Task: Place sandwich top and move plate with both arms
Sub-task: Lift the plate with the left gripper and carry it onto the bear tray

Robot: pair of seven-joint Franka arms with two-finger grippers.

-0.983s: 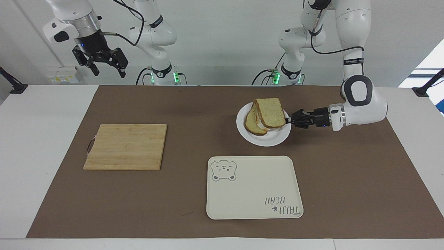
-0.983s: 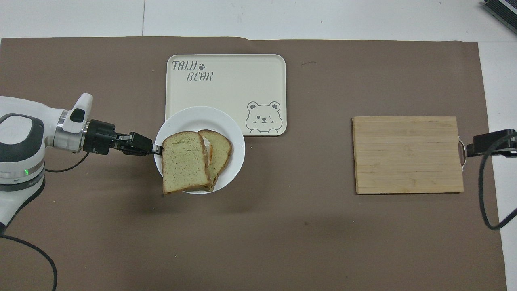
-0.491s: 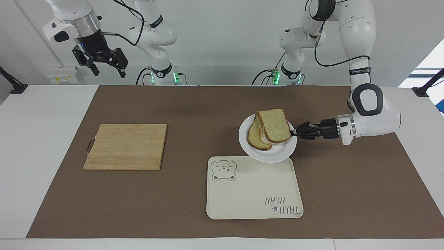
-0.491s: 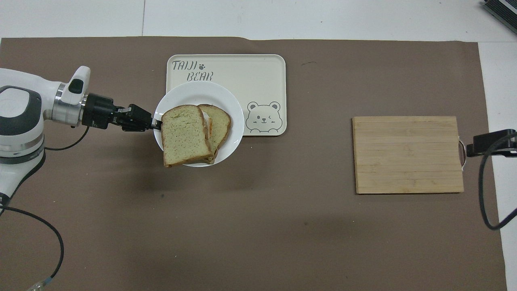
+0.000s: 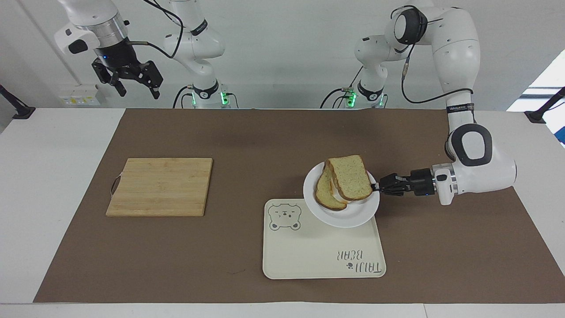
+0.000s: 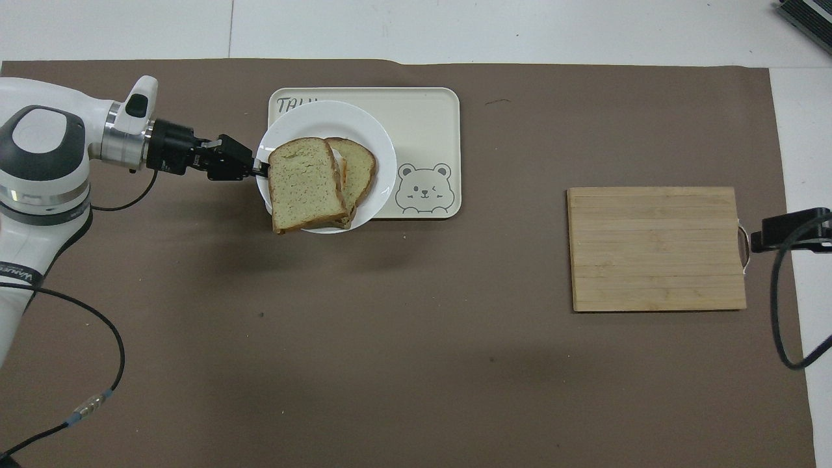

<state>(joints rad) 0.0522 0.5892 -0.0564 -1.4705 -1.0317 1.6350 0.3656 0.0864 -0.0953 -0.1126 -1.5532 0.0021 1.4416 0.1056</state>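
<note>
A robotics lab — two white arms (image 5: 459,66) bolted at a paper-covered table (image 5: 247,137), bare walls

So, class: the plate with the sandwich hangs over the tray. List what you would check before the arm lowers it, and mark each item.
1. Left gripper shut on plate rim: ok.
2. Top slice squarely on the lower slice: not ok, it overhangs.
3. Plate fully over tray: not ok, part hangs past the tray's edge nearest the robots.
4. Plate level: not ok, it looks tilted.
5. Right gripper open, waiting high over the right arm's end of the table: ok.
6. Cutting board out of the way: ok.
</note>
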